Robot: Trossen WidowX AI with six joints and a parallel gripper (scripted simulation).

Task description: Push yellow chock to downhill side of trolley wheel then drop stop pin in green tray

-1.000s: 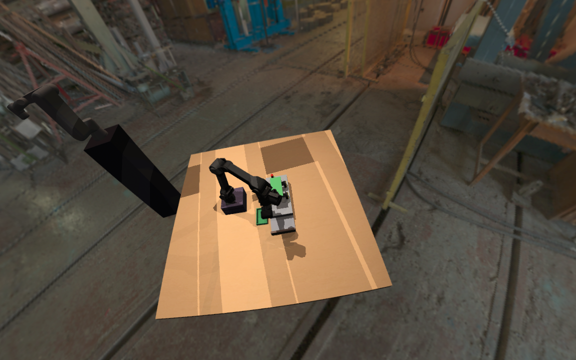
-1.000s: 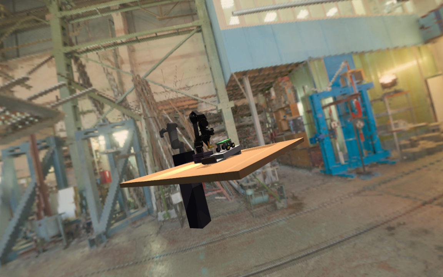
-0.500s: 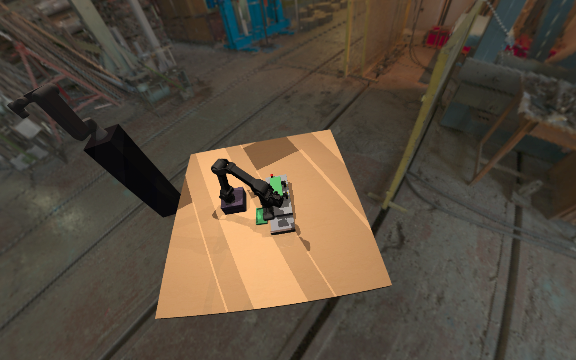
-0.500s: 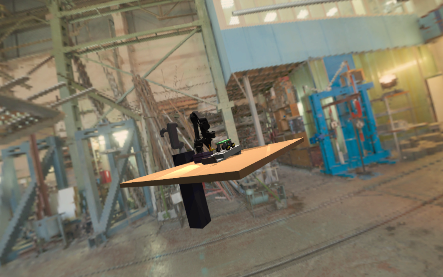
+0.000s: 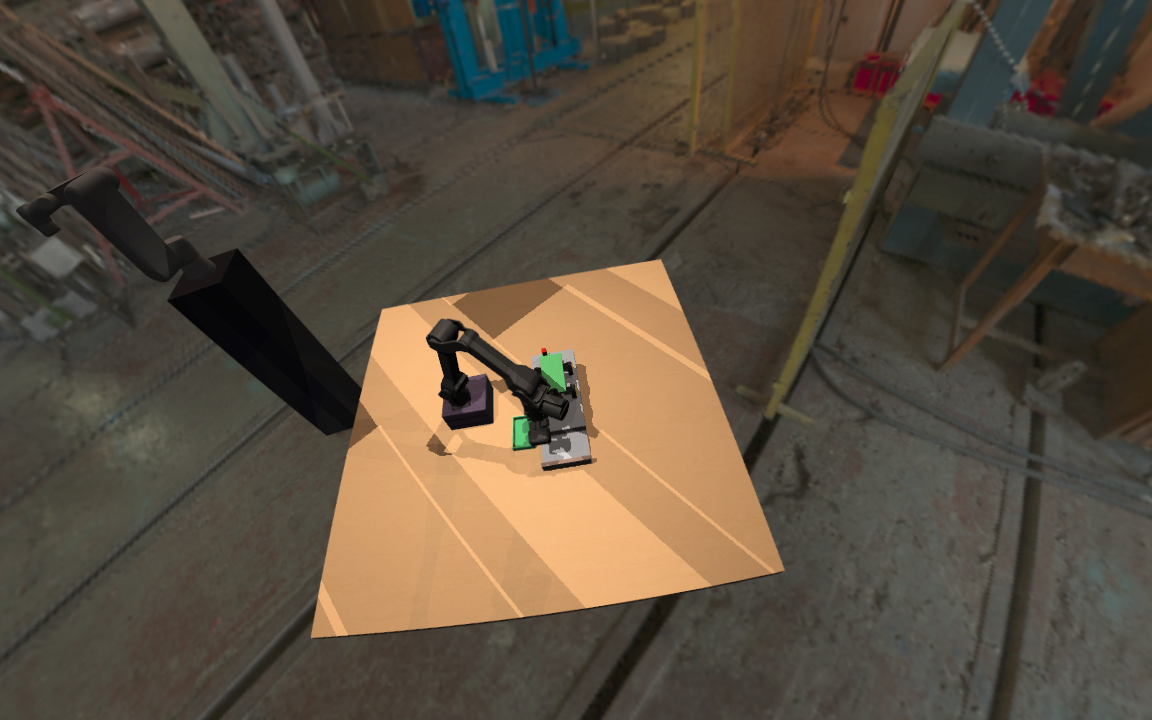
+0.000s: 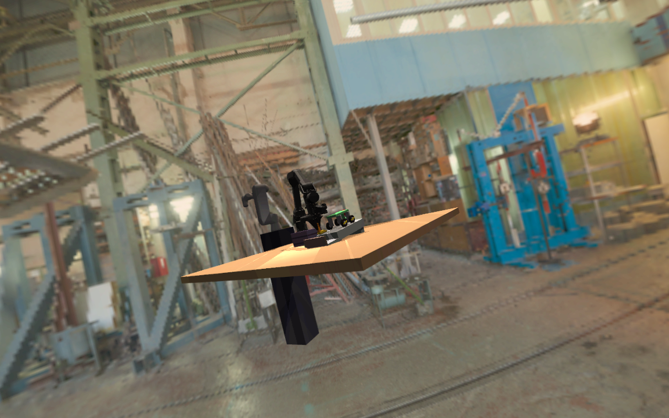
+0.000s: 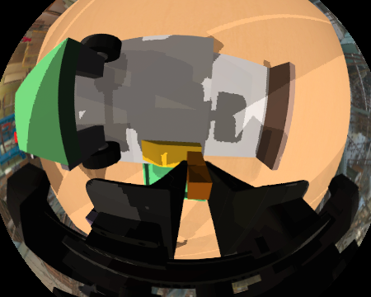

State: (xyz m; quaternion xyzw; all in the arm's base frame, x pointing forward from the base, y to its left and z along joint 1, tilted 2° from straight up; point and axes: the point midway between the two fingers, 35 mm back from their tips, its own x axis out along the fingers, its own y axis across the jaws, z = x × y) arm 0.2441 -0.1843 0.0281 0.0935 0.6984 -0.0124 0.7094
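Observation:
The trolley [image 5: 551,369] [image 6: 339,217] [image 7: 43,99] has a green top and black wheels and stands at the upper end of the grey ramp [image 5: 567,447] [image 7: 169,94]. The red-headed stop pin [image 5: 544,349] shows at its uphill end. My gripper [image 5: 549,420] [image 6: 319,224] [image 7: 194,165] is shut on the orange handle [image 7: 198,178] of the yellow chock [image 7: 166,151]. It holds the chock at the ramp's near edge, just downhill of the trolley's near wheel [image 7: 100,155], with a small gap between them. The green tray [image 5: 520,434] lies beside the ramp, mostly hidden under the gripper.
A brown block [image 7: 276,115] closes the ramp's low end. The arm's dark base [image 5: 465,402] stands left of the ramp on the tan board [image 5: 473,555]. A black pillar with a camera arm [image 5: 258,344] rises off the board's left edge.

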